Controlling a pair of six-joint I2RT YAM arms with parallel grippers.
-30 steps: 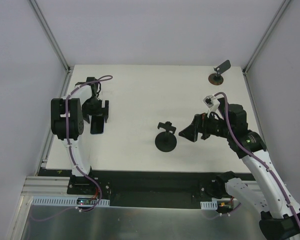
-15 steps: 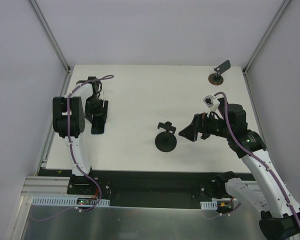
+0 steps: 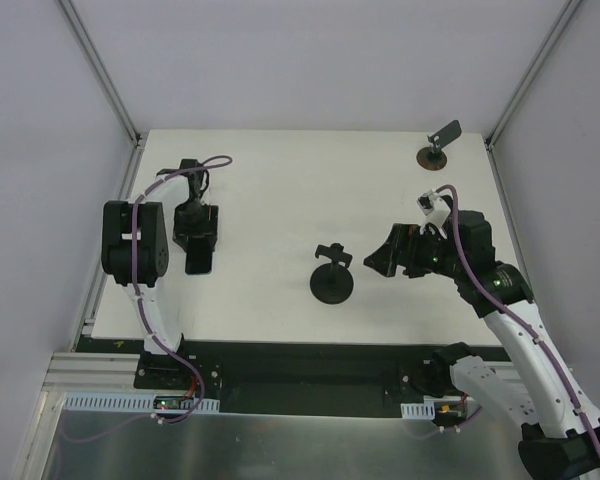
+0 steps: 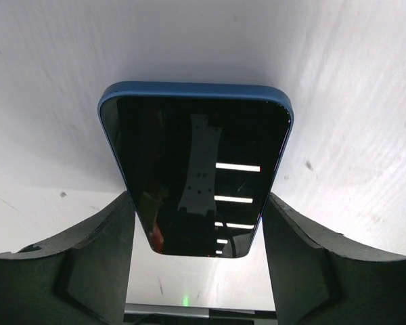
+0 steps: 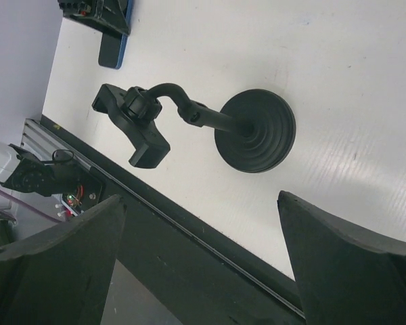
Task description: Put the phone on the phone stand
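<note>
Phone (image 4: pixel 199 169), a thin glossy black slab with a blue rim, rests tilted on the matte white counter (image 3: pixel 280 190) at left, one end between the down-pointing left tool's (image 4: pixel 197 203) fingers; whether they grip it I cannot tell. The black phone stand (image 5: pixel 254 132), with a ribbed round base and bent stem, stands mid-counter; the right tool (image 5: pixel 199 198) hovers beside it, fingers wide apart
</note>
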